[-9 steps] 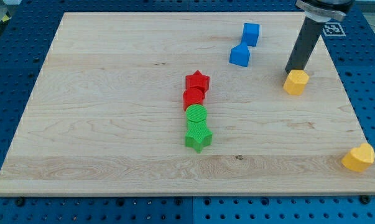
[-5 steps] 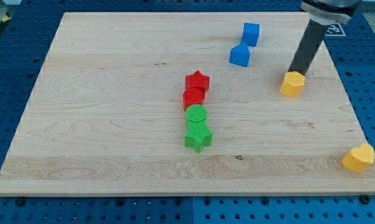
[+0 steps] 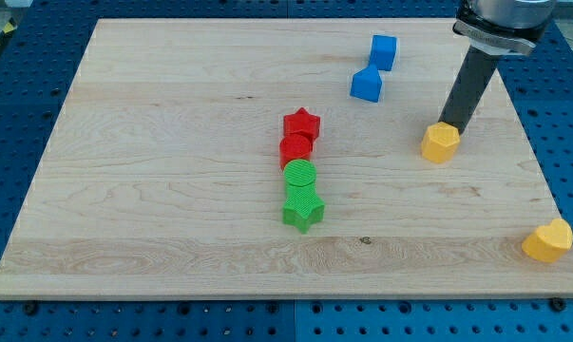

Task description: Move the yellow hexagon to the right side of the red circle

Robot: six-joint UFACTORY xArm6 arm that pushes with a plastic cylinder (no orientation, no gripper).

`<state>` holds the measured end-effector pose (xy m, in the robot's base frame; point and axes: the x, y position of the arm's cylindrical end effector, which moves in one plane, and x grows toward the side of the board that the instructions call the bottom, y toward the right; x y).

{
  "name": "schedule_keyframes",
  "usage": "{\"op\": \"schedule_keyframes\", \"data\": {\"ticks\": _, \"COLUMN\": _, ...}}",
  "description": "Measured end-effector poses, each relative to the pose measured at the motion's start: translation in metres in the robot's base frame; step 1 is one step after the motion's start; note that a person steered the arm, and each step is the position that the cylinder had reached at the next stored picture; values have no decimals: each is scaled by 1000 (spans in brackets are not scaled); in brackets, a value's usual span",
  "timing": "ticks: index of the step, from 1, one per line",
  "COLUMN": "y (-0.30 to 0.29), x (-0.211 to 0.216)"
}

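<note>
The yellow hexagon [image 3: 440, 142] lies on the wooden board at the view's right. My tip [image 3: 448, 126] touches its upper right edge, the dark rod rising toward the view's top right. The red circle [image 3: 296, 149] sits at the board's middle, well to the left of the hexagon. It is in a column: a red star [image 3: 302, 123] just above it, a green circle [image 3: 300, 175] and a green star [image 3: 303, 208] below it.
Two blue blocks stand near the view's top: a blue cube [image 3: 384, 50] and a blue block [image 3: 366, 84] below it. A yellow heart-like block [image 3: 548, 240] lies at the board's bottom right corner. The board [image 3: 153, 161] rests on a blue pegboard.
My tip has pushed the yellow hexagon a little to the left and down. The other blocks have not moved.
</note>
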<state>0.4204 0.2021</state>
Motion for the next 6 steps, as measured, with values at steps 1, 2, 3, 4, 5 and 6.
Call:
{"op": "schedule_keyframes", "data": {"ticks": 1, "y": 0, "x": 0}}
{"op": "schedule_keyframes", "data": {"ticks": 2, "y": 0, "x": 0}}
{"op": "schedule_keyframes", "data": {"ticks": 3, "y": -4, "x": 2}}
{"op": "schedule_keyframes", "data": {"ticks": 4, "y": -4, "x": 14}}
{"op": "schedule_keyframes", "data": {"ticks": 5, "y": -4, "x": 22}}
{"op": "schedule_keyframes", "data": {"ticks": 6, "y": -11, "x": 0}}
